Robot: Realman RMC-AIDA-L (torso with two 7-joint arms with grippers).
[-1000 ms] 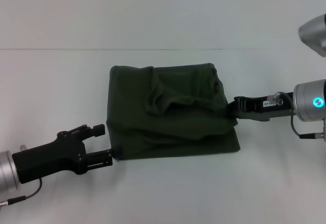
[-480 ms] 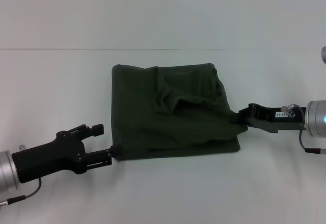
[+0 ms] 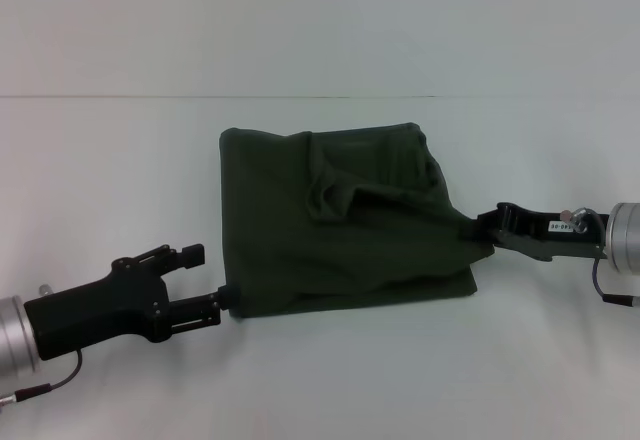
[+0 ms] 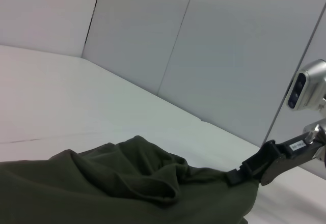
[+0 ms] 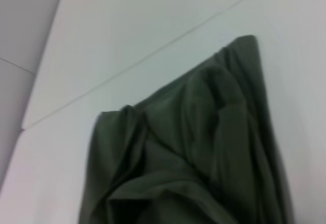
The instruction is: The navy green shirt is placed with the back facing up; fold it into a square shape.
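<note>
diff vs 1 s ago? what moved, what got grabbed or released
The right pincer drew back toward the robot's right, staying clamped on the navy green shirt's right edge and pulling that side outward, so the cloth stretched and its right bottom corner shifted slightly. Nothing newly grabbed or released. The left pincer stayed at the shirt's near left corner; the table is unchanged.

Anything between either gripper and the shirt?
Nothing visible. The left gripper is at the near-left corner of the navy green shirt; the right gripper is at its right edge, apparently pinching the fabric. Only bare table surrounds it.
</note>
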